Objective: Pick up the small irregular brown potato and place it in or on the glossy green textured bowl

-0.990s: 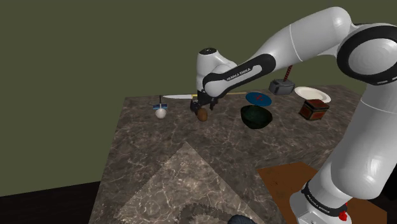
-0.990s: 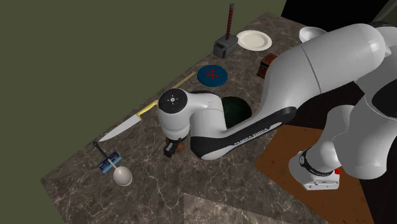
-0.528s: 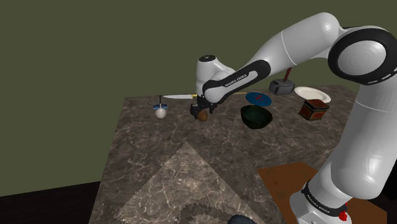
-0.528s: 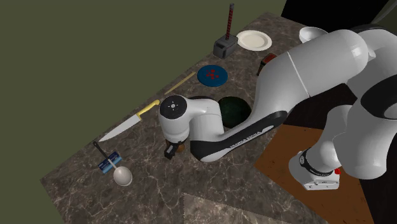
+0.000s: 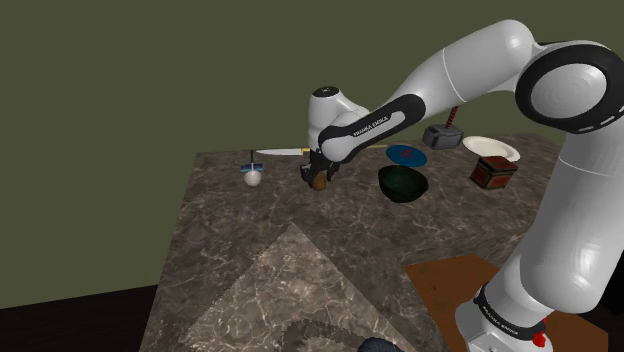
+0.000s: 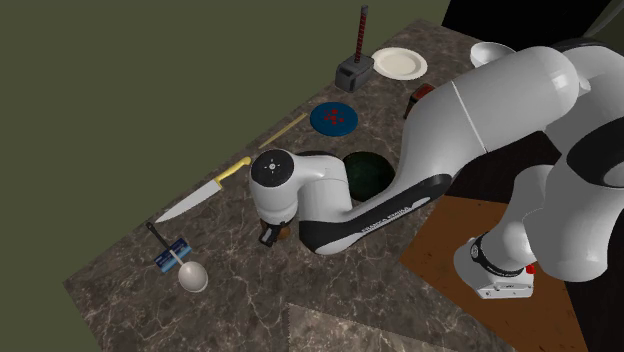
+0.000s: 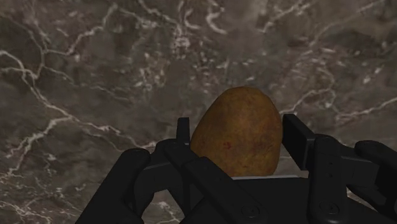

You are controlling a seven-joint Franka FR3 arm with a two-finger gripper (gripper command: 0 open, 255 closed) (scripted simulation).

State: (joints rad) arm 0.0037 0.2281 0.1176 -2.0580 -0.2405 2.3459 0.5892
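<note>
Potato [image 7: 236,133] between jaws, both pressing its sides.

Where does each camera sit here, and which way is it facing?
Shoulder view: beside and slightly behind the stand, looking down over the marble table; the white arm reaches up-left to the gripper.
Second exterior view: high above the table's knife end, looking down toward the hammer; arm and base show.
Wrist view: on the hand, looking down at the potato; the black gripper shows.
Shared: both exterior views show the bowl.
</note>
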